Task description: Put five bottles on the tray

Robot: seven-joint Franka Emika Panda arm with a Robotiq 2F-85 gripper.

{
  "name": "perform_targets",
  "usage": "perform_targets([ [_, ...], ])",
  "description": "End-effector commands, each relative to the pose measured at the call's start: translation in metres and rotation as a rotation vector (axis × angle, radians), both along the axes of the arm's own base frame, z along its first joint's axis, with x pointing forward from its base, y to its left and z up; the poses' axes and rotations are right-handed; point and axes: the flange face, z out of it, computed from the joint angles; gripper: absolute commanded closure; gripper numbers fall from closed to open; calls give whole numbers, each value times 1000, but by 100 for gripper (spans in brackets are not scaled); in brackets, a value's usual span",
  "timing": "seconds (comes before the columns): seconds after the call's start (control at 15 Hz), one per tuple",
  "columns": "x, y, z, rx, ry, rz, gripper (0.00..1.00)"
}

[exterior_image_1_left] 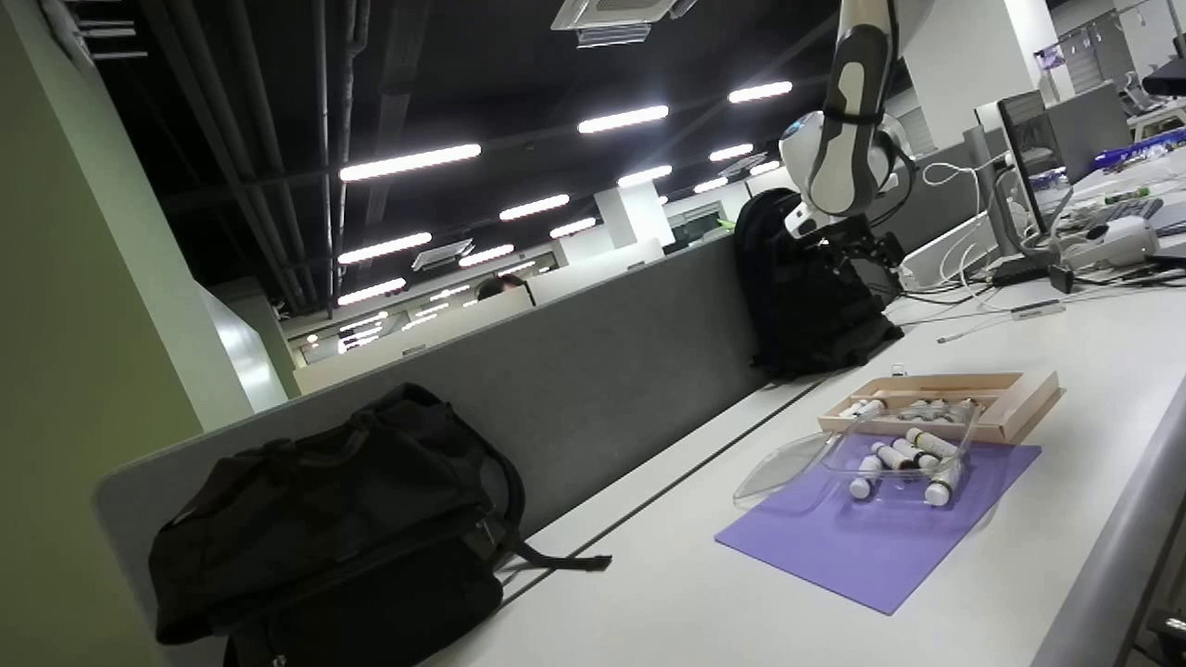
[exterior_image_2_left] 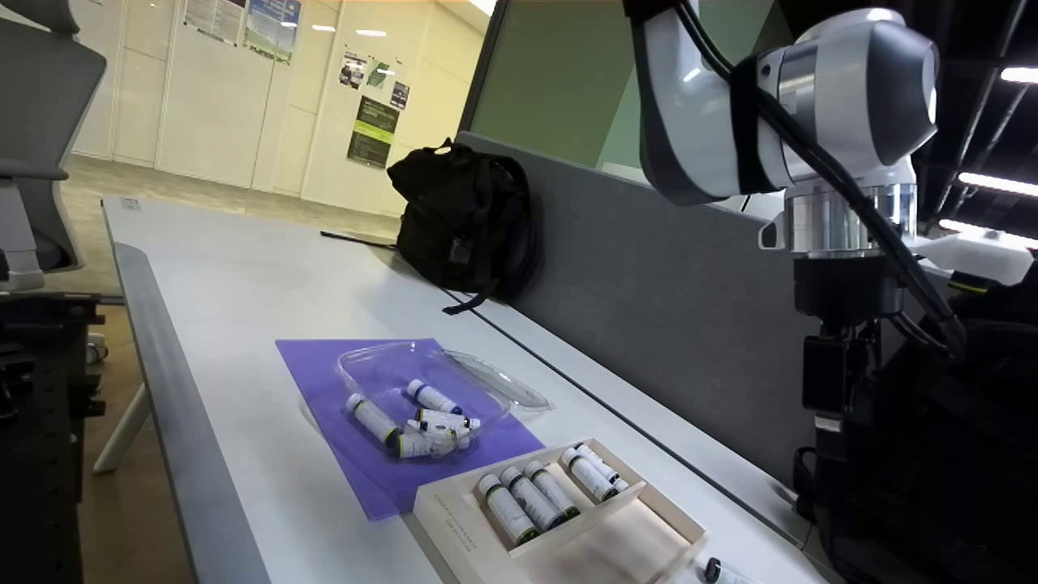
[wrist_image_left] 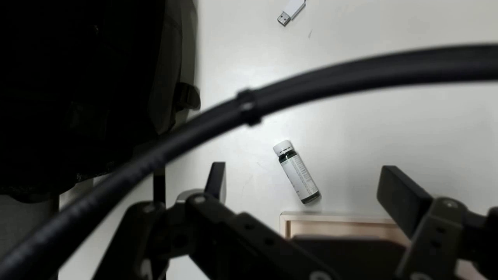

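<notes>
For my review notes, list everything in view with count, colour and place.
table: one, white, along grey partition
backpacks: two, black, on table
mat: one, purple, on table
container: one, clear, on mat, lid open
tray: one, light wood, by mat
bottles: at least five, mostly white, in tray
more bottles: about five, mostly white, in container
loose bottle: one, mostly white, beside tray
USB plug: one, white, on table
monitor: one, dark, on table
clutter: several, mixed colours, near monitor
chair: one, grey, beside table
posters: several, mixed colours, on wall
ceiling lights: many, white, overhead
arm: one, mostly white, above table
gripper: one, black, open, above table
</notes>
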Motion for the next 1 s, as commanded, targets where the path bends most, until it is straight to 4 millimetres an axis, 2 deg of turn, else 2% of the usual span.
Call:
perform_targets([
  [0.0, 0, 1, 0, 1, 2, 1, 0],
  [0.13, 2, -3, -6, 7, 25, 20, 0],
  [0.4, 7, -22, -32, 54, 23, 182, 0],
  [0.67, 9, -42, -63, 139, 23, 313, 0],
  [0.93, 4, -62, -96, 193, 69, 369, 0],
])
